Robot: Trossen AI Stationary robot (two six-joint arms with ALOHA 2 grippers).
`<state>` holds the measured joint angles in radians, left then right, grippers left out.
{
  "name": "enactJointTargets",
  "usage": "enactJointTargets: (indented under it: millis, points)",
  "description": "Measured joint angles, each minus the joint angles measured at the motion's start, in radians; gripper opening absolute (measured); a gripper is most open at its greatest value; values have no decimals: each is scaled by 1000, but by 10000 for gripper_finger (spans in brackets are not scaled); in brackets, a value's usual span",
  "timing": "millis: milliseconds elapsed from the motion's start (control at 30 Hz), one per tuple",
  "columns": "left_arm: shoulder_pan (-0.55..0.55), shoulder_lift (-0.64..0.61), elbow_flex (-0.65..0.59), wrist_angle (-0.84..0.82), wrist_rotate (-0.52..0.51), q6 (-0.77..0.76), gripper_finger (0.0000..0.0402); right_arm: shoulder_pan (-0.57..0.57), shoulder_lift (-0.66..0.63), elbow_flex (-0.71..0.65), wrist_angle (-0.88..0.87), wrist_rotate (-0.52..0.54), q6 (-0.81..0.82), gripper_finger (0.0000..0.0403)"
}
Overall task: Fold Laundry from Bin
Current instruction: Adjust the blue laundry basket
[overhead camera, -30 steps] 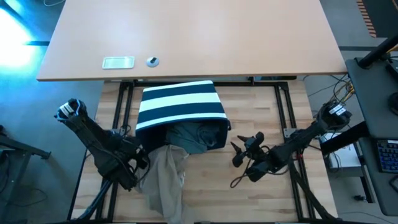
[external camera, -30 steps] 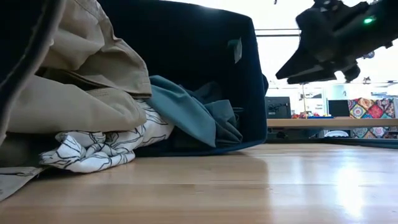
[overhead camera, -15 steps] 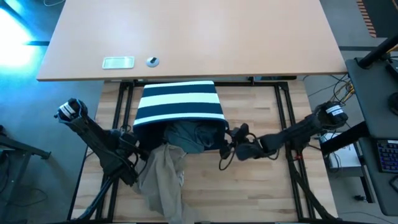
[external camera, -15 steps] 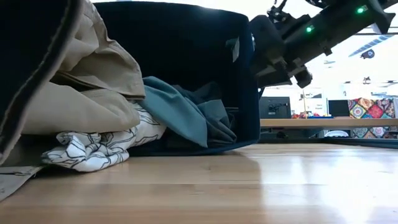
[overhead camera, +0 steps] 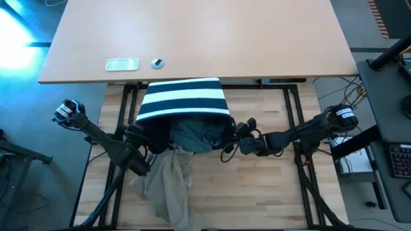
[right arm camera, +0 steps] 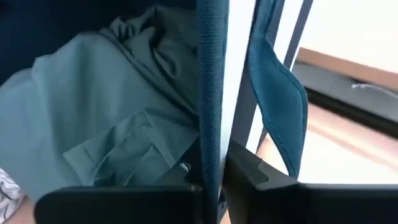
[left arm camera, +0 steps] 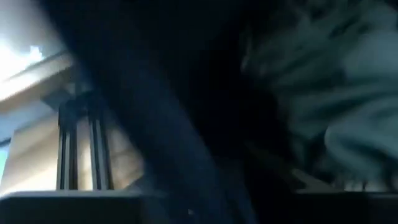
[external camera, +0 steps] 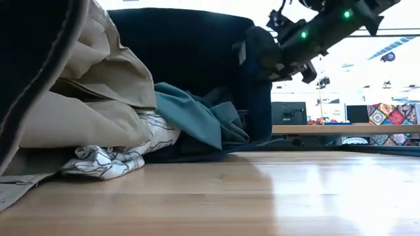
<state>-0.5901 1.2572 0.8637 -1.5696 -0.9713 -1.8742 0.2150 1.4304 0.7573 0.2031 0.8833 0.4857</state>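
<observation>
1. The bin [overhead camera: 185, 106], navy with white stripes, is seen tipped on its side on the table [overhead camera: 257, 192], its mouth facing the near edge.
2. Laundry spills from the mouth: a teal-green garment [overhead camera: 196, 136] lies inside, a tan garment [overhead camera: 168, 186] trails out onto the table, and a white patterned piece [external camera: 108, 160] lies beneath the tan one.
3. The right tool [overhead camera: 239, 133] is clenched on the bin's rim at the mouth's right side; in the right wrist view the rim edge [right arm camera: 210, 93] is pinched between its fingers.
4. The left tool [overhead camera: 146, 149] is placed at the mouth's left side, against bin and tan garment; its grip cannot be told.
</observation>
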Motion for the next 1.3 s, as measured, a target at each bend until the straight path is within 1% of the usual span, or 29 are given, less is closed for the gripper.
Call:
enactJointTargets:
  millis: [100, 133, 233, 333, 400, 467, 500, 567, 600, 633, 700, 767, 867, 933, 1033, 1100, 1300]
  points:
    - [69, -5, 71, -8, -60, 78, 26, -6, -30, 41, -46, 1, -52, 15]
    - [96, -10, 101, -8, -84, 118, 16, -13, -47, 64, -83, 2, -62, 14]
    - [196, -22, 190, -11, -147, 274, 16, -46, -100, 141, -239, 34, -78, 14]
    - [295, -33, 293, 7, -209, 434, 6, -94, -161, 218, -388, 49, -87, 13]
    - [365, -34, 383, 23, -235, 557, 4, -134, -197, 269, -466, 35, -93, 13]
    - [449, -32, 478, 64, -236, 720, 3, -184, -226, 328, -539, 0, -104, 13]
    - [493, -32, 524, 110, -230, 819, 2, -217, -238, 359, -574, -25, -108, 13]
    - [593, -31, 597, 248, -183, 1054, 1, -292, -253, 417, -619, -90, -134, 13]
    - [649, -30, 625, 340, -140, 1188, 1, -333, -258, 441, -623, -125, -148, 13]
    - [707, -30, 647, 438, -84, 1317, 1, -373, -262, 460, -626, -160, -158, 12]
    - [833, -20, 681, 625, 66, 1527, 1, -456, -259, 497, -635, -225, -174, 12]
    - [960, 6, 717, 729, 213, 1639, 0, -538, -248, 535, -652, -283, -193, 12]
    - [1136, 72, 771, 764, 368, 1713, 0, -664, -219, 580, -666, -370, -230, 12]
    - [1227, 126, 787, 780, 466, 1743, 0, -744, -194, 590, -657, -426, -273, 12]
    - [1317, 213, 789, 823, 573, 1778, 0, -842, -138, 589, -596, -494, -345, 12]
    - [1347, 271, 789, 868, 583, 1804, 0, -895, -94, 580, -543, -520, -381, 12]
    - [1408, 416, 791, 1064, 579, 1895, 0, -1005, 70, 576, -356, -516, -471, 12]
